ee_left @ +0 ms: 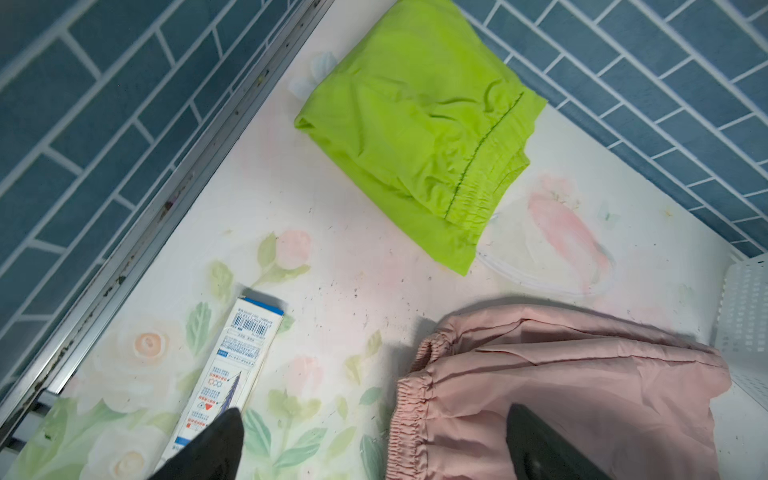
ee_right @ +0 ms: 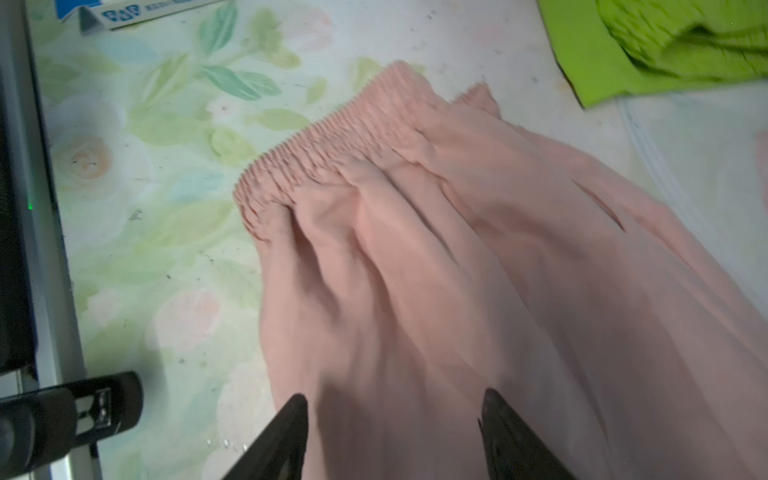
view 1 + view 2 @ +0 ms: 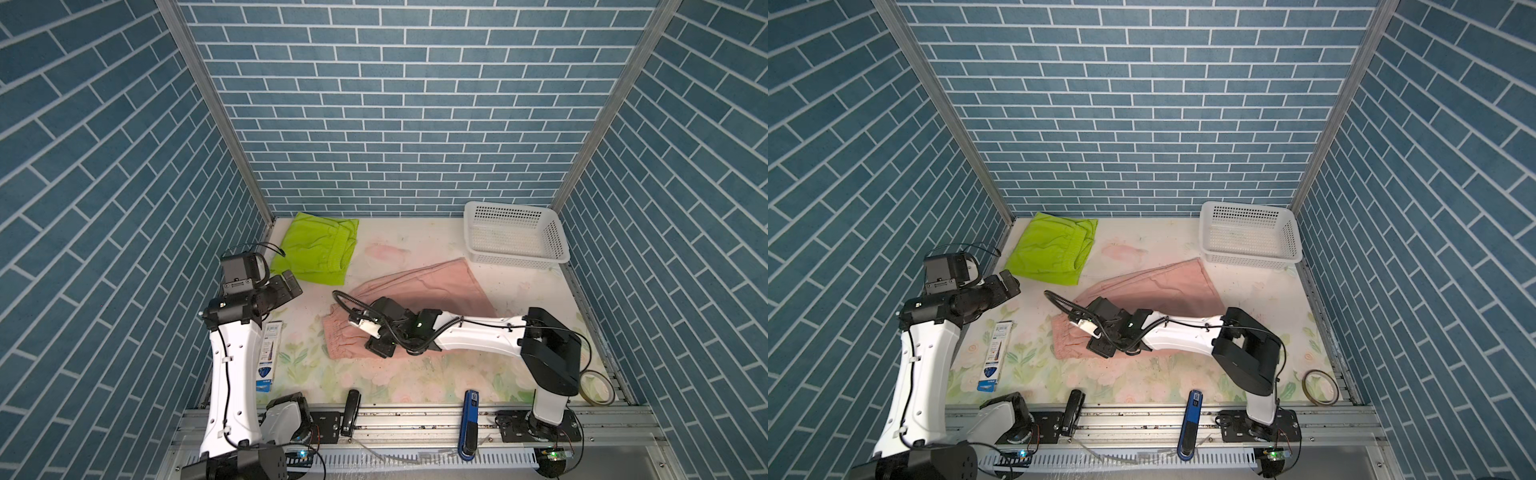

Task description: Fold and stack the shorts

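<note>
The lime-green shorts (image 3: 316, 253) (image 3: 1052, 249) lie folded at the table's back left corner, also seen in the left wrist view (image 1: 419, 129). In the middle of the table the salmon-pink shorts (image 3: 419, 286) (image 3: 1158, 286) are spread out, gathered waistband toward the left. My right gripper (image 3: 374, 332) (image 3: 1096, 330) hovers low over them just behind the waistband. In its wrist view the gripper (image 2: 395, 399) is open, with pink fabric (image 2: 457, 270) lying loose under the gap. My left gripper (image 3: 286, 284) (image 3: 1005, 282) (image 1: 376, 415) is wide open and empty, raised near the left wall.
A white perforated basket (image 3: 515, 235) (image 3: 1250, 235) stands at the back right. A toothpaste box (image 3: 268, 353) (image 1: 232, 374) lies along the left edge. On the front rail rest a black device (image 3: 350, 409) and a blue one (image 3: 468, 419). A tape roll (image 3: 596, 388) lies front right.
</note>
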### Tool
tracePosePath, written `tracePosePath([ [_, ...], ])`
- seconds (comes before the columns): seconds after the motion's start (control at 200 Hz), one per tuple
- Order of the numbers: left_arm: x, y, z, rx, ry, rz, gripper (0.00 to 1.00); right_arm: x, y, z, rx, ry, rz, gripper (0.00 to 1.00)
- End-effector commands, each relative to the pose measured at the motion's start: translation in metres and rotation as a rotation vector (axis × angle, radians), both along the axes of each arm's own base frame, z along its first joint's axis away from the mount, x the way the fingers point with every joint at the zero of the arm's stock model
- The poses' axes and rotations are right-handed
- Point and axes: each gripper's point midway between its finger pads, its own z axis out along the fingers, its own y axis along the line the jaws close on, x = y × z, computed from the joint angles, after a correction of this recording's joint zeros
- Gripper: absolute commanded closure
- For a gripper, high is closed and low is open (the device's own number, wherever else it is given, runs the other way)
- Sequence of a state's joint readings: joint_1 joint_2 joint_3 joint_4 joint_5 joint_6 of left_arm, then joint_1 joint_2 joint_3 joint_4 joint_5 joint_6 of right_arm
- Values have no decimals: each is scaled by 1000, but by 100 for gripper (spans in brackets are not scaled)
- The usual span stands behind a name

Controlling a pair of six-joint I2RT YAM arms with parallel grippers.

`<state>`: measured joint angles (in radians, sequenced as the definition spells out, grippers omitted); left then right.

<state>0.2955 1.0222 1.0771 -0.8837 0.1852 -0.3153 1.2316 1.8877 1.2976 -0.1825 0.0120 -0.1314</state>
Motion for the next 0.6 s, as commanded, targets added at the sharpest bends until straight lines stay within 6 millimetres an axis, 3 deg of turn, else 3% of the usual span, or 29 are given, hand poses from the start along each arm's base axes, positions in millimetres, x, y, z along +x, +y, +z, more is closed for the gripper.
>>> tracePosePath([
  [0.0,-15,-1,-16,-39,62,-23,0,-10,26,-2,-11,-100,167,32],
  [0.095,-19,6,-13,-42,42,6,0,-23,40,-13,-31,-123,240,29],
  [0.25,-24,12,-1,-73,-5,40,0,-25,47,-28,-83,-139,268,26],
  [0.595,-22,10,-5,-111,-13,35,0,-6,54,-54,-182,-220,249,26],
])
